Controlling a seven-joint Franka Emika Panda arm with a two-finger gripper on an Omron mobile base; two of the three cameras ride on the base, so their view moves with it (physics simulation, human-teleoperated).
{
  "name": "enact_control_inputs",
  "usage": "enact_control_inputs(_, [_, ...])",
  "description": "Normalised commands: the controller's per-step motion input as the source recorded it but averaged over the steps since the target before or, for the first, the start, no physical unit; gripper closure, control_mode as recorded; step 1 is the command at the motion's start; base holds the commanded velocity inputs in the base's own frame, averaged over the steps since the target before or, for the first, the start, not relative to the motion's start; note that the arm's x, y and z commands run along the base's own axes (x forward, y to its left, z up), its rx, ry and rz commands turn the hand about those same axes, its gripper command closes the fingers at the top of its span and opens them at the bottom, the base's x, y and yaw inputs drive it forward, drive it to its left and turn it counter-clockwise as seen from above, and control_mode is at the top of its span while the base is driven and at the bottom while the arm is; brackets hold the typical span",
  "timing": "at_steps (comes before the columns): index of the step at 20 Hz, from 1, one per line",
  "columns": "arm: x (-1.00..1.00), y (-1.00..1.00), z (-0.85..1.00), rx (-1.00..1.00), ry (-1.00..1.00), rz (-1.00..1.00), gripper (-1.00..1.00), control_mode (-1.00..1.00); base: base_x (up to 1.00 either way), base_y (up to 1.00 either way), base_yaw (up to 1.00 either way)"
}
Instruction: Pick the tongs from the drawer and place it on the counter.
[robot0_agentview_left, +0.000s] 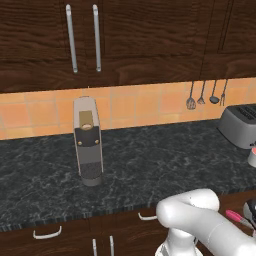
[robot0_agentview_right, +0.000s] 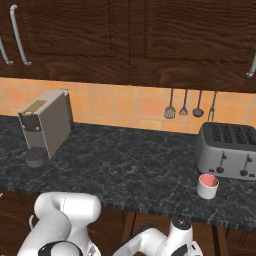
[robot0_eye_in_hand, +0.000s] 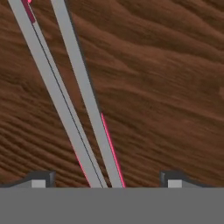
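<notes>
The tongs (robot0_eye_in_hand: 83, 100) run from the top left to the bottom middle of the hand view, as two long grey blades with magenta-pink edges. They lie on the brown wooden drawer floor (robot0_eye_in_hand: 170, 87). My gripper (robot0_eye_in_hand: 107, 181) is open, and its two dark fingertips (robot0_eye_in_hand: 41, 179) stand wide apart on either side of the tongs' near end without touching them. In the left base view a pink piece of the tongs (robot0_agentview_left: 234, 217) shows below the counter's front edge, beside my arm (robot0_agentview_left: 200, 220). The black speckled counter (robot0_agentview_left: 150, 165) spreads above it.
On the counter stand a grey coffee machine (robot0_agentview_left: 88, 142), a silver toaster (robot0_agentview_right: 227, 150) and a small red-lined cup (robot0_agentview_right: 207, 186). A dark utensil set (robot0_agentview_right: 190, 106) hangs on the orange tiled wall. Dark wood cabinets (robot0_agentview_right: 100, 35) hang overhead.
</notes>
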Motion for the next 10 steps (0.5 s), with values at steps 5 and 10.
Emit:
enact_control_inputs(5, [0.00,0.00,-0.02,0.00,0.00,0.00,1.00,-1.00,0.00,0.00,0.00])
enact_control_inputs(10, [0.00,0.00,0.00,0.00,0.00,0.00,1.00,-1.00,0.00,0.00,0.00])
